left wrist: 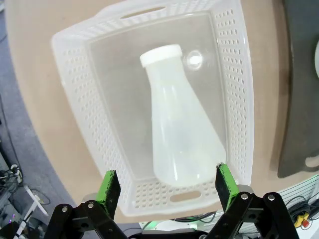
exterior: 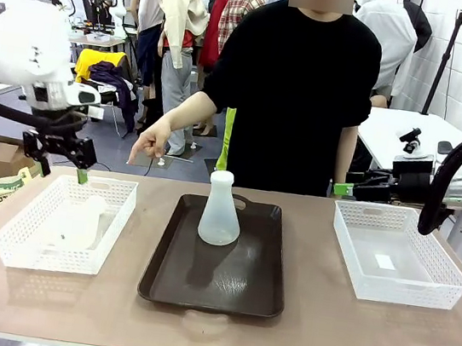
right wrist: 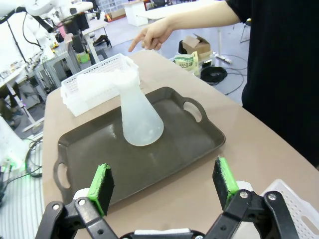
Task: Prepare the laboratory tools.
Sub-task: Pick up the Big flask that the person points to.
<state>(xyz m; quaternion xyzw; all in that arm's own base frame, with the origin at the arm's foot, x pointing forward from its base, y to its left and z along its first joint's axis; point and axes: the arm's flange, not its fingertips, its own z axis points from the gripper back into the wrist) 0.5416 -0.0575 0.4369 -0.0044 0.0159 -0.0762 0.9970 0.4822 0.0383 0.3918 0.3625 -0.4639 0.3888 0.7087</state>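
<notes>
One milky-white flask (exterior: 220, 210) stands upright at the back of the dark brown tray (exterior: 231, 294). A second flask (exterior: 75, 225) lies on its side in the left white basket (exterior: 15, 237). My left gripper (exterior: 63, 171) hovers open above that basket; in the left wrist view its gripper (left wrist: 168, 183) looks straight down on the lying flask (left wrist: 182, 129), apart from it. My right gripper (exterior: 345, 189) is open beyond the right basket's far left corner. In the right wrist view this gripper (right wrist: 163, 181) faces the upright flask (right wrist: 139, 114) on the tray (right wrist: 169, 154) from a distance.
A person in black stands at the far side, one hand (exterior: 150, 149) pointing down near the left basket. The right white basket (exterior: 448, 285) has a small label on its floor. Bare tabletop runs along the front edge.
</notes>
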